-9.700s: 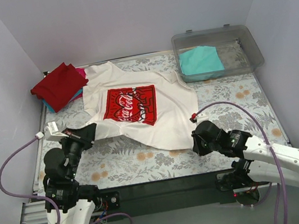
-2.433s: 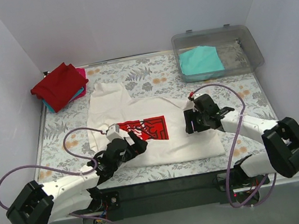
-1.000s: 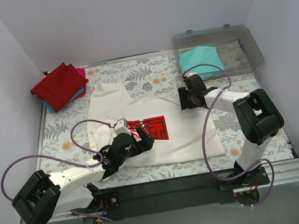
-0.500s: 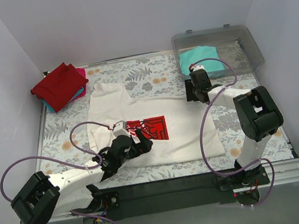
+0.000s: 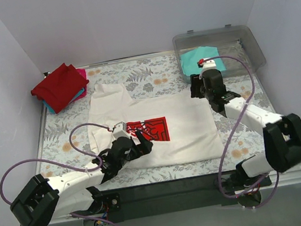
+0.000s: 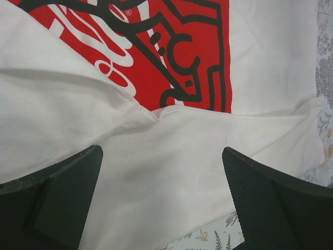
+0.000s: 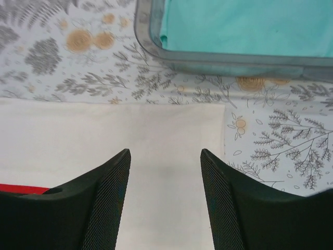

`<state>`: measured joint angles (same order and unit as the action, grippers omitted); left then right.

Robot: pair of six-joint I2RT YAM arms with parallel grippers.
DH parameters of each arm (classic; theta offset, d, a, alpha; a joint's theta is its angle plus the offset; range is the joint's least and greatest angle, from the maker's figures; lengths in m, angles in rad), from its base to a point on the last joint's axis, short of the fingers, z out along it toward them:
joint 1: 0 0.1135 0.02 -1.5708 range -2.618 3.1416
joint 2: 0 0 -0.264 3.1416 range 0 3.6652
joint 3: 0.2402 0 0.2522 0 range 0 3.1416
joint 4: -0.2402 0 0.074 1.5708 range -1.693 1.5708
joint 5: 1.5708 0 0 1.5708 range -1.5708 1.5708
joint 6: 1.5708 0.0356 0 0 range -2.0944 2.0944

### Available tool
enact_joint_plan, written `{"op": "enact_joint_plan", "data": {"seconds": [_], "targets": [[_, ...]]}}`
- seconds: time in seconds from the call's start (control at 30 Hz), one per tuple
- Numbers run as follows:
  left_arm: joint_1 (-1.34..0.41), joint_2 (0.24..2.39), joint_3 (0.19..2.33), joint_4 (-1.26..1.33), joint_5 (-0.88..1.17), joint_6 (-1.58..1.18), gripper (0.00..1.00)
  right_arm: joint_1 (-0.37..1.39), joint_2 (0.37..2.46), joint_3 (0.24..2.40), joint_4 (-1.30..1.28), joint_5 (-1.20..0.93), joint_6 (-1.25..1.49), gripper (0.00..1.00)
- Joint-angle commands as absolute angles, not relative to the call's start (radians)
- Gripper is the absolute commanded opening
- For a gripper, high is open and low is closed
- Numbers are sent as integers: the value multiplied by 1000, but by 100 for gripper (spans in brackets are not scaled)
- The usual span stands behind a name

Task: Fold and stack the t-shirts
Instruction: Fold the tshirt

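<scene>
T-shirt [image 5: 191,132] far corner: pinch deeply with the released right gripper [image 7: 165,153], lift low, fold squarely toward the released left gripper [image 6: 161,151].

Clear bin [image 5: 242,53] on floral table [image 5: 63,139]

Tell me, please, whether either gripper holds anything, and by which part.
Nothing is held: the left gripper and right gripper hang open above the white t-shirt.

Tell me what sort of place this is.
Probably a robot test booth, not a home: plain white walls box in a floral-covered table, and laundry props sit ready, a stack of folded shirts and a clear bin.
</scene>
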<state>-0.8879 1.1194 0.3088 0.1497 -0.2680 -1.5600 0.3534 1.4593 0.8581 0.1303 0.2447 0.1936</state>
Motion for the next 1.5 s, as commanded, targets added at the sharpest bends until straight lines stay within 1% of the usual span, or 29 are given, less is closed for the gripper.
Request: {"op": "enact_joint_plan", "data": {"seconds": [0.0, 0.07, 0.23, 0.4, 0.67, 0.83, 0.97, 1.27, 1.4, 1.47], "targets": [[-894, 1106, 356, 138, -310, -1528, 92, 386, 1309, 796, 134, 197, 192, 51], [-894, 1120, 374, 138, -301, -1516, 92, 400, 1251, 770, 101, 169, 210, 52], [-893, 1202, 376, 176, -262, -1516, 93, 445, 1215, 668, 63, 22, 293, 52], [-894, 1247, 373, 210, -252, -1519, 93, 511, 1298, 647, 60, 8, 319, 52], [-896, 1293, 357, 247, -215, -1523, 92, 514, 1428, 653, 45, 43, 327, 52], [-902, 1342, 359, 281, -199, -1519, 93, 482, 1517, 664, 38, 49, 339, 54], [-905, 1385, 368, 319, -153, -1503, 92, 460, 1548, 653, 41, 89, 345, 54], [-919, 1503, 443, 396, -101, -1433, 92, 342, 1490, 606, 40, 78, 334, 56], [-931, 1447, 476, 318, -181, -1399, 93, 316, 1500, 627, 43, 63, 322, 56], [-939, 1338, 486, 260, -266, -1390, 92, 314, 1522, 662, 43, 66, 319, 56]]}}
